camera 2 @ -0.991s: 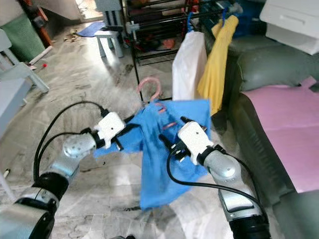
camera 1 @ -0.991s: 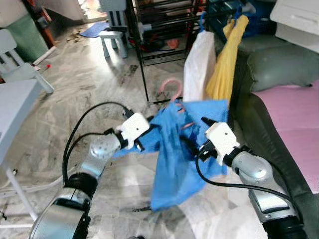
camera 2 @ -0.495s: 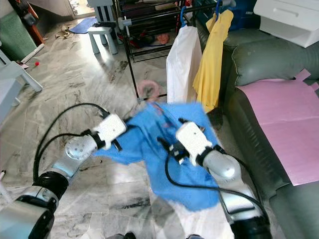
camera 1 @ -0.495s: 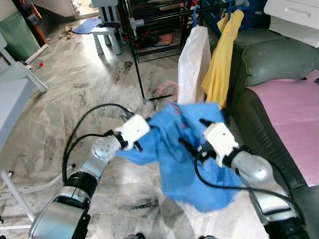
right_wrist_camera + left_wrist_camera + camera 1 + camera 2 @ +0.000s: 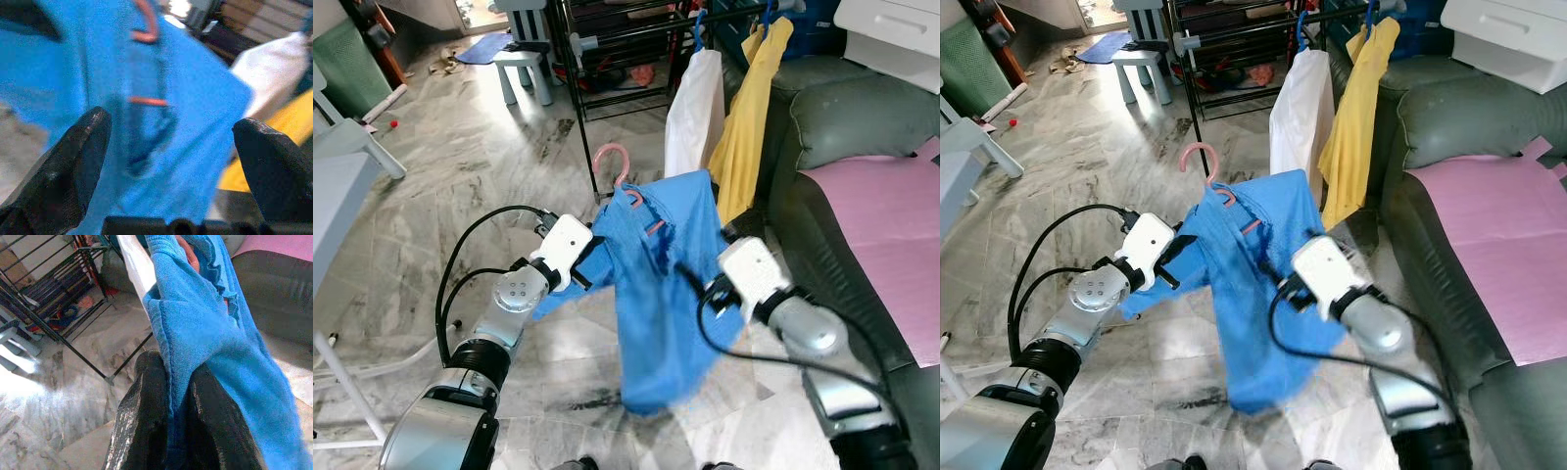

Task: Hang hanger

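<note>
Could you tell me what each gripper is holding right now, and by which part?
The left gripper pinches the blue shirt by a hemmed edge. The right gripper is open, holding nothing.

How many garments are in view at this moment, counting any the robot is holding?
3. A blue shirt on a pink hanger, pinched by the left gripper; a white garment and a yellow garment hanging on the black rack. More may be hidden behind these.

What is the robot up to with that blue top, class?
The robot is getting a blue garment on a pink hanger ready to hang. Its left gripper is shut on the fabric's edge, while the right gripper is open, facing the cloth. A black rack ahead already holds a white garment and a yellow one.
</note>
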`<state>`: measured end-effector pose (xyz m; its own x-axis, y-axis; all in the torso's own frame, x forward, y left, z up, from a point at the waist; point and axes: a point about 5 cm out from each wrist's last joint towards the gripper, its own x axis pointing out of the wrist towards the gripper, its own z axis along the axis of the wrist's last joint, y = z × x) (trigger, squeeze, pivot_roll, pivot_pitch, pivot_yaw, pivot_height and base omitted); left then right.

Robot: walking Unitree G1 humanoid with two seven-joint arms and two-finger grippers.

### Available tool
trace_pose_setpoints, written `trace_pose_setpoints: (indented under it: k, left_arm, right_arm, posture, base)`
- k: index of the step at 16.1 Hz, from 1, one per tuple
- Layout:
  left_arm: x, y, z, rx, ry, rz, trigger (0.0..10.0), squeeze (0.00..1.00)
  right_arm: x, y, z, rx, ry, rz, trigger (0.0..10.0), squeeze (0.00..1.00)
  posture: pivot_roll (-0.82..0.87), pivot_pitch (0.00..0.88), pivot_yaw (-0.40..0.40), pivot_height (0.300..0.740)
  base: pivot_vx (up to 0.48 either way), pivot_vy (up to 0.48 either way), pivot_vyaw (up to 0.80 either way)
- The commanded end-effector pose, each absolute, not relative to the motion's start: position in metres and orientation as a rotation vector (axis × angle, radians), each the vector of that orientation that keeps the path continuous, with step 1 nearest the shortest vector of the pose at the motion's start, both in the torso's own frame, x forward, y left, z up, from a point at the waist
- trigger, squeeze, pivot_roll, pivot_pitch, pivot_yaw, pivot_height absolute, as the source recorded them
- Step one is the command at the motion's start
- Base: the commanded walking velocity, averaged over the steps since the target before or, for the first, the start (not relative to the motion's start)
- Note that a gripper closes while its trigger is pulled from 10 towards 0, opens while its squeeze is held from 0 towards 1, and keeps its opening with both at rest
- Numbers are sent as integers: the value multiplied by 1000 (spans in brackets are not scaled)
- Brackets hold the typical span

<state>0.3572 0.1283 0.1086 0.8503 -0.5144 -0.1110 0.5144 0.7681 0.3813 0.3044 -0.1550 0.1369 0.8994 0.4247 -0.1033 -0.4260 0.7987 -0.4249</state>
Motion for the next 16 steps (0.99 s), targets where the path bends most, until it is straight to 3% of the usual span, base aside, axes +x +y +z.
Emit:
trace_pose_setpoints:
  k: [1,5,7,10,13,16]
  left_arm:
    - [362,137,116,409,-12,-517,10000,0]
    - [362,130,123,383,-56,-560,10000,0]
    - [354,119,128,442,-117,-732,10000,0]
    - [352,116,131,496,-120,-834,10000,0]
    - [348,119,141,659,-164,-991,10000,0]
    - [345,122,140,706,-174,-1039,10000,0]
  right_arm:
    - [310,-161,147,-462,-45,384,10000,0]
    - [309,-164,143,-478,-34,393,10000,0]
    - [306,-164,147,-504,-51,498,10000,0]
    - [302,-173,155,-597,-35,626,10000,0]
    - [298,-213,197,-817,10,748,10000,0]
    - [294,-233,213,-815,57,780,10000,0]
  posture:
    - [-143,128,116,740]
    - [-147,126,115,740]
    - [-146,125,113,740]
    - [-146,123,114,740]
    - [-153,123,119,740]
    - [-163,128,123,740]
  base:
    - [0,0,0]
    - [0,0,0]
    - [0,0,0]
    - [0,0,0]
    - [0,0,0]
    - [0,0,0]
